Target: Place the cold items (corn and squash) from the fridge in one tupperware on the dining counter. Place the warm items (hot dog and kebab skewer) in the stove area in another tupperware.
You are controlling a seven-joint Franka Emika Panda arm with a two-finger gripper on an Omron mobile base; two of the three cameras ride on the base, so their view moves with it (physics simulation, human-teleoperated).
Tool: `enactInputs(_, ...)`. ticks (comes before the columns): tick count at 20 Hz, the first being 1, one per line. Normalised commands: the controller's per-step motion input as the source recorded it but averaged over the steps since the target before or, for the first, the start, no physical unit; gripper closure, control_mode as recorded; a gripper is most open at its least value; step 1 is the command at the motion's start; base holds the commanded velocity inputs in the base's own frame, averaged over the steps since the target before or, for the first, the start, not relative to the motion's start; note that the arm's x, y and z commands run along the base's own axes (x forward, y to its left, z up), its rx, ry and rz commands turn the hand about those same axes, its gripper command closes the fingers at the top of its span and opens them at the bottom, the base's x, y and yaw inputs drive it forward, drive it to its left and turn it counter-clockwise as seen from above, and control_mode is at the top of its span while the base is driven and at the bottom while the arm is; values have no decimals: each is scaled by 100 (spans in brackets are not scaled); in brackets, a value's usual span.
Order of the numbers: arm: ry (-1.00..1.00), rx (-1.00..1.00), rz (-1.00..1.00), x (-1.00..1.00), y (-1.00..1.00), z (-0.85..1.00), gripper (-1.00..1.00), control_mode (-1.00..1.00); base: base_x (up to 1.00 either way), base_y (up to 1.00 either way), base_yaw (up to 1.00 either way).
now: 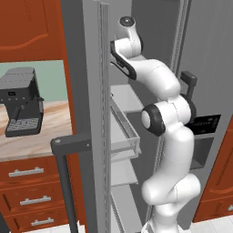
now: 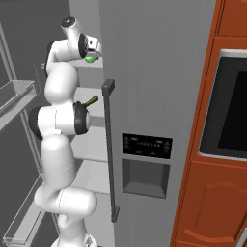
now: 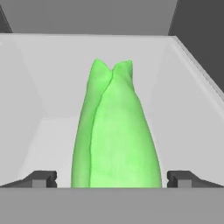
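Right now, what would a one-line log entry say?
place: fridge shelf | gripper: open, fingers either side of green husked corn | grip: not closed yet

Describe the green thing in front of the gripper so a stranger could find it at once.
Start at the open grey fridge and go to its upper white shelf. There a bright green husked vegetable, tapering to a split tip, lies between the open gripper fingers. Lower down sits a darker green-stemmed item.
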Motion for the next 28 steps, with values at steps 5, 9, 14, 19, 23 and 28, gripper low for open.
enactInputs(5, 2, 0, 0, 0, 0, 0, 100, -100, 0, 0, 0)
enactInputs(9, 0, 1, 0, -3, 0, -9, 100, -100, 0, 0, 0)
enactInputs(14, 0, 0, 0, -38, 0, -18, 100, -100, 0, 0, 0)
enactInputs(19, -7, 0, 0, -32, 0, -26, 100, -100, 0, 0, 0)
enactInputs(23, -44, 1, 1, -21, 0, -16, 100, -100, 0, 0, 0)
enactInputs(28, -40, 0, 0, -23, 0, -4, 100, -100, 0, 0, 0)
